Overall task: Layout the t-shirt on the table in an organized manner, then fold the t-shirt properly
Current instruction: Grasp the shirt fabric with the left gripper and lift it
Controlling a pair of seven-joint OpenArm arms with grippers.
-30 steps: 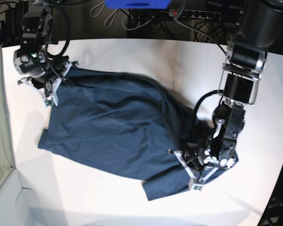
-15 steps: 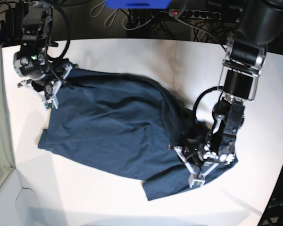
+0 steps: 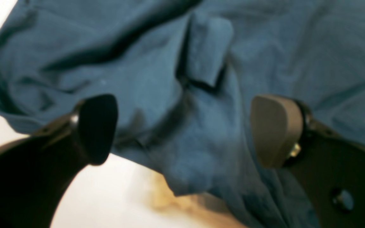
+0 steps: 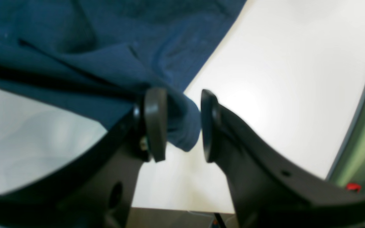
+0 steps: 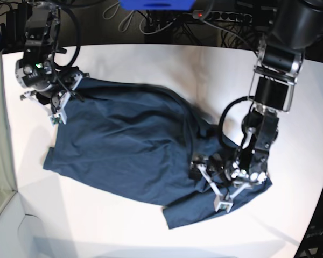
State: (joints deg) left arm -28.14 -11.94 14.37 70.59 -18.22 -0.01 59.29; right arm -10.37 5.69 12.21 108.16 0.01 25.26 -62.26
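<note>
Base view: dark navy-blue soft cloth t-shirt [image 5: 134, 145] spread crumpled across the smooth matte white table [image 5: 167, 64], rumpled and bunched toward the side of the left gripper [image 5: 212, 185], flatter toward the right gripper [image 5: 62, 102] at the far corner. Laying-out step in hand — nothing folded yet.

Left wrist view: left gripper [image 3: 182, 129] spread wide, nothing pinched, poised low over a wrinkled ridge of the t-shirt [image 3: 157, 79] near its edge, white table [image 3: 106, 193] showing beneath.

Right wrist view: right gripper [image 4: 177, 125] part open above a rolled corner of the t-shirt [image 4: 182, 126], nothing between the pads; table [image 4: 280, 79] bare alongside.

Next, by judgement: closing the left on that hem and the right on its corner, then drawing both corners apart — gently, to smooth the bunched side without dragging the whole cloth.
</note>
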